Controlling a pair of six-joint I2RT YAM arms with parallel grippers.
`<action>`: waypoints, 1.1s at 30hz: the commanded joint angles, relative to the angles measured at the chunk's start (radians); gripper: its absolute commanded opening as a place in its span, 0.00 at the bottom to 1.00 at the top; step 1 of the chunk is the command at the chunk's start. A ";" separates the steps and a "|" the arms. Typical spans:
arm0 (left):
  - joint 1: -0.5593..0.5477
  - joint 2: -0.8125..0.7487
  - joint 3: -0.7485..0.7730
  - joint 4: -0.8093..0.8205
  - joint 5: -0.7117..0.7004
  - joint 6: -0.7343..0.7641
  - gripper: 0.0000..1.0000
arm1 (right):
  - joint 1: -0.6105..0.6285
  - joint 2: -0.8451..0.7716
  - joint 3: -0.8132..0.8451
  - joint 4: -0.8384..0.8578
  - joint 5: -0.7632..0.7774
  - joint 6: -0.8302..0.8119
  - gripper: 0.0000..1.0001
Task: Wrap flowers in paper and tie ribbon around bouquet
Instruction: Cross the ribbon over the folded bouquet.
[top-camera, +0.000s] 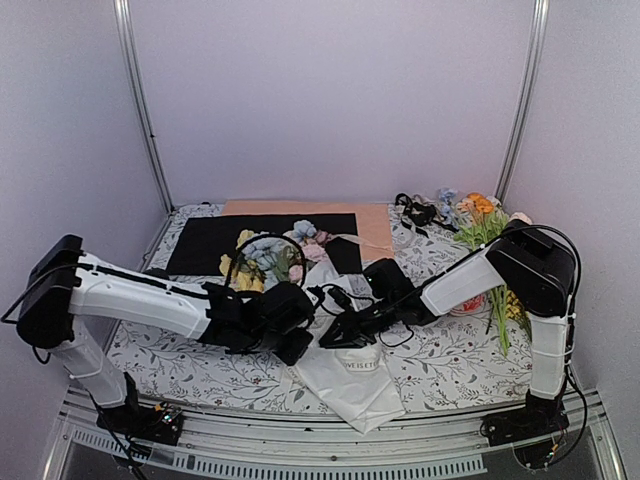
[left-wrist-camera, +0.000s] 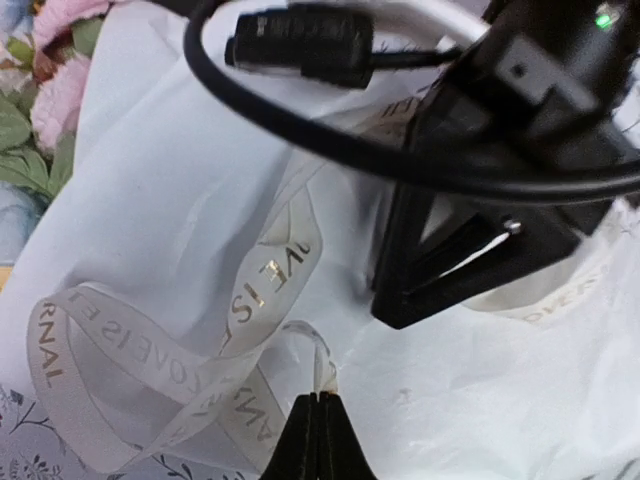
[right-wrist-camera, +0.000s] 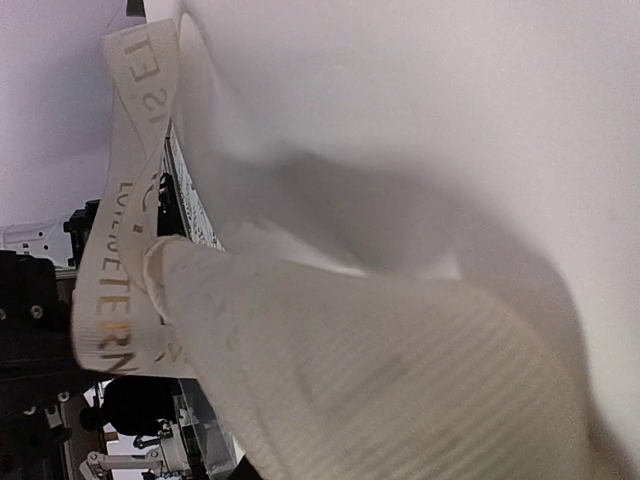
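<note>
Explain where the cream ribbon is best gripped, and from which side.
Probably at the loose loop of the ribbon on the white paper, from above, jaws across the band's width. There the band twists and seems to lift off the sheet; flat stretches offer no edge. The left gripper pinches a raised bit nearby in that way.

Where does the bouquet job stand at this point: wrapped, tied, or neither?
Wrapping looks done: the paper is folded into a cone around the flowers. Tying is in hand: the ribbon lies in a loose loop on the paper, pinched by the shut left claw, with the right claw still part open beside another stretch. Left: no knot shows yet; the loop needs cinching and tying.
</note>
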 joint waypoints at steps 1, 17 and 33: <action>-0.008 -0.184 -0.113 0.309 0.158 0.116 0.00 | 0.000 0.037 -0.018 -0.016 0.024 -0.004 0.23; 0.296 -0.763 -0.517 0.543 0.314 -0.138 0.00 | 0.000 0.048 -0.007 -0.016 0.011 -0.003 0.23; 0.313 -0.476 -0.426 0.408 0.427 -0.108 0.00 | 0.000 -0.091 0.033 -0.021 -0.057 -0.027 0.23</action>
